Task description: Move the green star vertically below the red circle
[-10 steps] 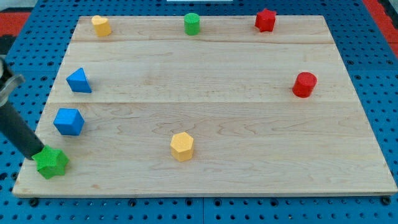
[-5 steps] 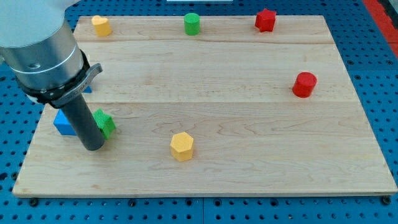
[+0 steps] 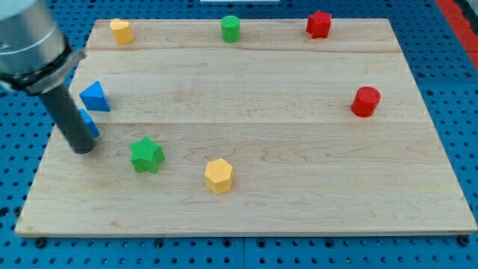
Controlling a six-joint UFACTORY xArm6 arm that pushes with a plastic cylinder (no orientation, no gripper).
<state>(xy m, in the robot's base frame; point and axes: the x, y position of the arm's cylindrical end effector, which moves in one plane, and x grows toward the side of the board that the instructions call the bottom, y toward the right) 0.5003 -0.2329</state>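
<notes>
The pale wooden bench (image 3: 299, 149) shows fine grain and a smooth, matt finish, jointed from planks. The green star block (image 3: 146, 155) and red cylinder block (image 3: 366, 101) look like matt plastic. My tip (image 3: 82, 149) ends a dark, slightly glossy rod.

Wooden board (image 3: 299, 149); eight coloured blocks

green star (image 3: 146, 155) apart from my tip (image 3: 83, 148), yellow hexagon (image 3: 219, 175) just right, open board toward red circle (image 3: 366, 101)
</notes>
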